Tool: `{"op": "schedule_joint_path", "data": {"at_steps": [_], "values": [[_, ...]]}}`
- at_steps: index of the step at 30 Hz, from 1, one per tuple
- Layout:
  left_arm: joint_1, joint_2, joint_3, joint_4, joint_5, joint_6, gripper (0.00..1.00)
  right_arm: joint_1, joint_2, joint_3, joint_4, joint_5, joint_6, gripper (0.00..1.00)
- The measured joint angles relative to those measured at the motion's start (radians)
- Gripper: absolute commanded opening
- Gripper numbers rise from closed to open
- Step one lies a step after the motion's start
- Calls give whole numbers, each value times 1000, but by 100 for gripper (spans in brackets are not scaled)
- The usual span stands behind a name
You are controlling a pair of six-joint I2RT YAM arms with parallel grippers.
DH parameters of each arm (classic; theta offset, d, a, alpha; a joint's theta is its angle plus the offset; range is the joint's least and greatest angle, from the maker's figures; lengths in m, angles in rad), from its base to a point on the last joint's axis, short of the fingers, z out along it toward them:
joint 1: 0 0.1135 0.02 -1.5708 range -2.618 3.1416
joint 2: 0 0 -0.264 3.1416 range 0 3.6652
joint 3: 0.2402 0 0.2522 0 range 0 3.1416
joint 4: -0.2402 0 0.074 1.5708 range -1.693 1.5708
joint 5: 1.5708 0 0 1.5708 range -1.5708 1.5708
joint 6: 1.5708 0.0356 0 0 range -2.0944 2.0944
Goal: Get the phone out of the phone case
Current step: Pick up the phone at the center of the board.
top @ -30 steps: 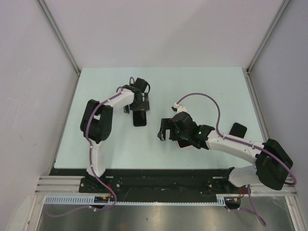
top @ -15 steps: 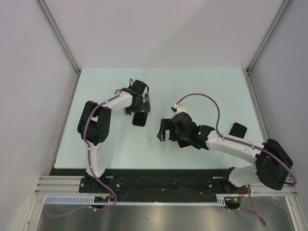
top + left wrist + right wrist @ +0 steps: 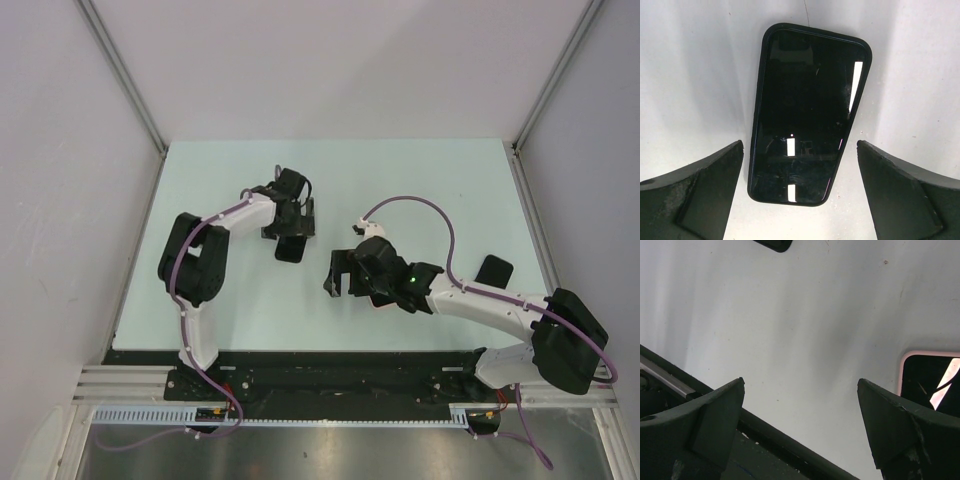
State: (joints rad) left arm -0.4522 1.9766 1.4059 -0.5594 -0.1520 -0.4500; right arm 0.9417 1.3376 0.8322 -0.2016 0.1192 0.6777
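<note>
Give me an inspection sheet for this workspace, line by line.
Surface: pale table, small specks.
Job's things: black phone flat, screen up, dark rim around it.
Clutter: pink-rimmed device near right gripper; black object at right edge.
Grippers: left gripper open, jaws flanking the phone, apart from it; right gripper open over bare table.
Cables: purple cables along both arms.
Surroundings: pale walls, metal frame.

The left arm (image 3: 200,270) stands up from its base at the lower left, folds at the elbow and extends toward the middle of the frame. The left end effector (image 3: 292,222) points downward, its fingers (image 3: 700,190) spread wide. The right arm (image 3: 490,305) lies low from the lower right toward the centre. The right end effector (image 3: 336,272) has its fingers (image 3: 695,430) just as wide apart.
</note>
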Motion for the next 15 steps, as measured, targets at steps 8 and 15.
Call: {"op": "schedule_joint_path", "data": {"at_steps": [8,15], "values": [[-7,8,11,-18,-31,43,100,10,-1,0,-2,9,4,100],[-18,73,62,-27,-31,58,100,15,-1,0,-2,15,5,100]]}}
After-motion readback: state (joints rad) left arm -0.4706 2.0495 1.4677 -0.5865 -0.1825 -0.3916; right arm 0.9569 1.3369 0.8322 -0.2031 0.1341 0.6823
